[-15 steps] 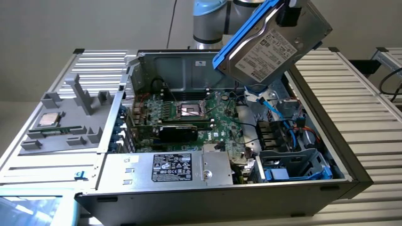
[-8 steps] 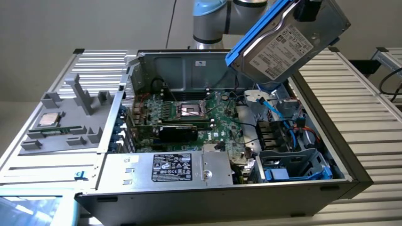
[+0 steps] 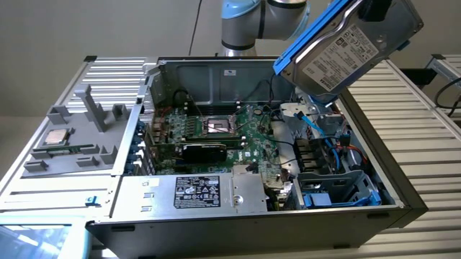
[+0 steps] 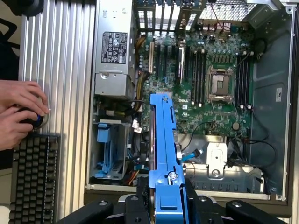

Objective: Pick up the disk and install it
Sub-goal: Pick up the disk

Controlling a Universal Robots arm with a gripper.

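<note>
The disk [image 3: 349, 46] hangs in the air, tilted, label face out, its blue frame along the left edge. It sits above the far corner of the open case [image 3: 209, 75], on the exterior view's right, touching nothing below. The gripper [image 3: 376, 9] is clamped on it from above. In the wrist view a finger [image 4: 198, 205] sits on each side of the frame, with the disk seen edge-on between them.

The drive bay [image 3: 324, 181], a grey cage with blue rails, is low in the case at the near corner on the exterior view's right, well apart from the disk. Blue cables [image 3: 317, 121] loop between the two, just beside the motherboard [image 3: 238, 127].

To my eye the carry is what matters now. The disk wants levelling so that the frame lines up square with the rails, and its path should stay above the cables rather than dragging through them. Since the grip is at one end, a slow swing looks wise.

A person's hands [image 4: 18, 100] rest near a keyboard [image 4: 32, 179] outside the case.
</note>
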